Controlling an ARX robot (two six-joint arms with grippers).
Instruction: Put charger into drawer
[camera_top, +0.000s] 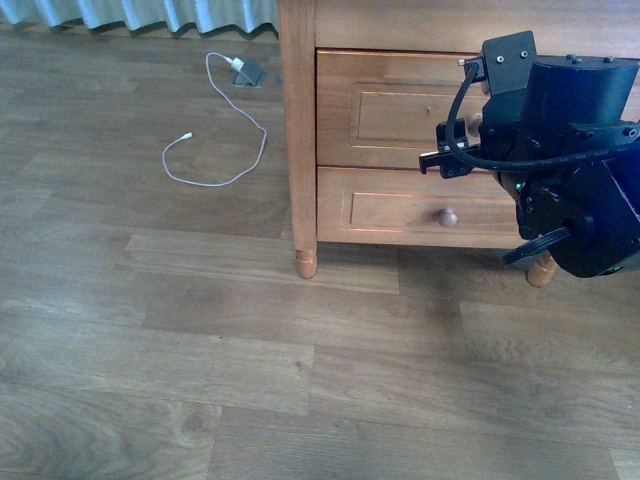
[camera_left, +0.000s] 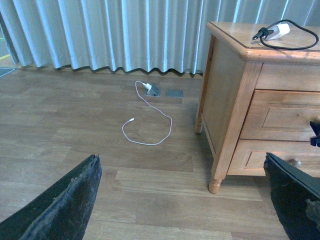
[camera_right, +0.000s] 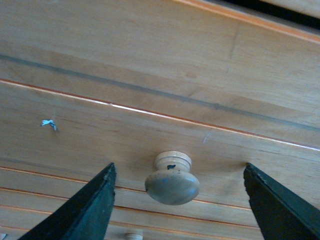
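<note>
Your right arm (camera_top: 575, 170) reaches forward to the upper drawer (camera_top: 400, 110), jaws released astride its knob (camera_right: 172, 182). Left jaws gape over open floor (camera_left: 75, 125). Charger (camera_left: 279, 31) lies atop the cabinet (camera_left: 225, 85).

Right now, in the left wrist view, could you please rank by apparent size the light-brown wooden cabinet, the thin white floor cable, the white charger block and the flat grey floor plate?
1. Light-brown wooden cabinet
2. Thin white floor cable
3. White charger block
4. Flat grey floor plate
</note>
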